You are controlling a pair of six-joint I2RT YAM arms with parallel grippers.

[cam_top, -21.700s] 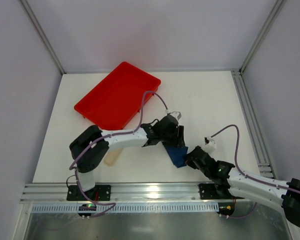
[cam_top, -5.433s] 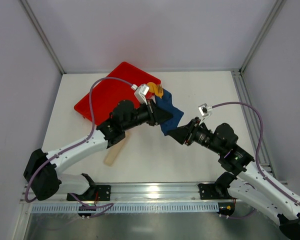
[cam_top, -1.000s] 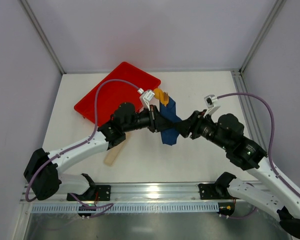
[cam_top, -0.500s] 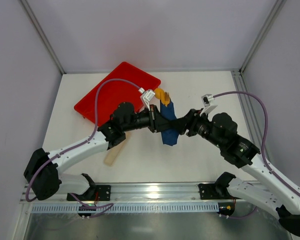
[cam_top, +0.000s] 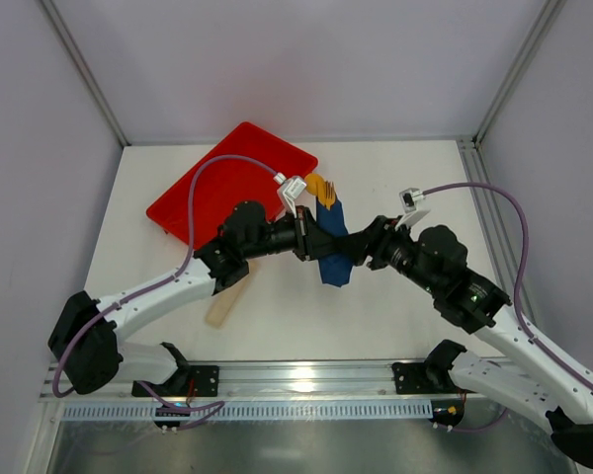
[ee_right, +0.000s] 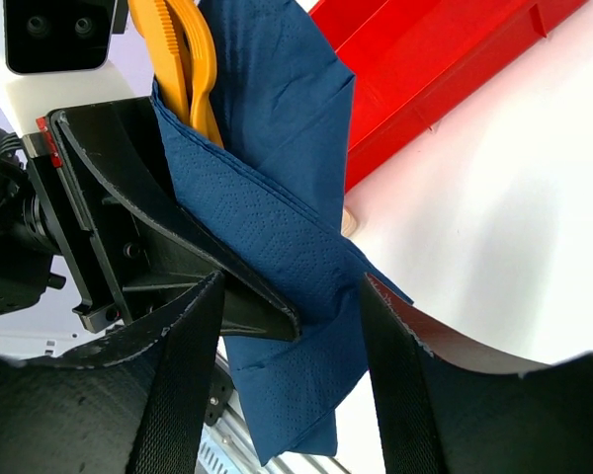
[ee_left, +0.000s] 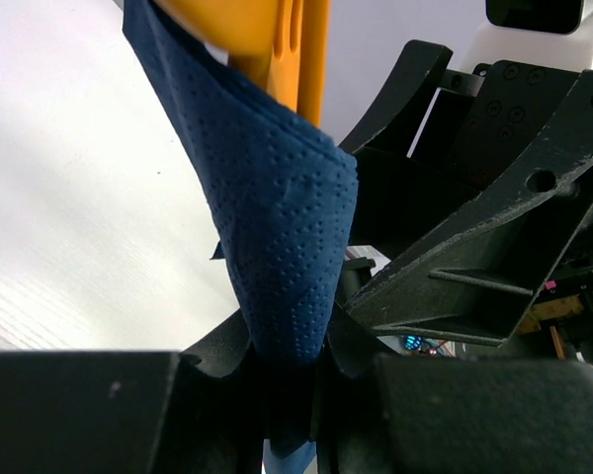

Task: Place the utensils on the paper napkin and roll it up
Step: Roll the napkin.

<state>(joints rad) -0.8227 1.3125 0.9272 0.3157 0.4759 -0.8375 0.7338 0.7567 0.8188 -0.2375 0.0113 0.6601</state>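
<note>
1. The left gripper (ee_left: 289, 370) is clamped on the middle of the rolled paper napkin (ee_left: 277, 217), which is held off the table (cam_top: 405, 188) near its middle.
2. The right gripper (ee_right: 287, 326) stands open, with a finger on either side of the napkin; whether they touch it is hard to make out.
3. The utensils (ee_right: 183, 59) are wrapped inside, and only their orange ends show.
4. The red tray (cam_top: 227, 188) lies toward the far left corner, partly hidden by the left arm.
5. A second ago the right jaws were narrower.

Dimpled matt paper napkin (ee_left: 287, 227), glossy plastic utensils (ee_left: 227, 15), smooth red tray (ee_right: 425, 69)
</note>
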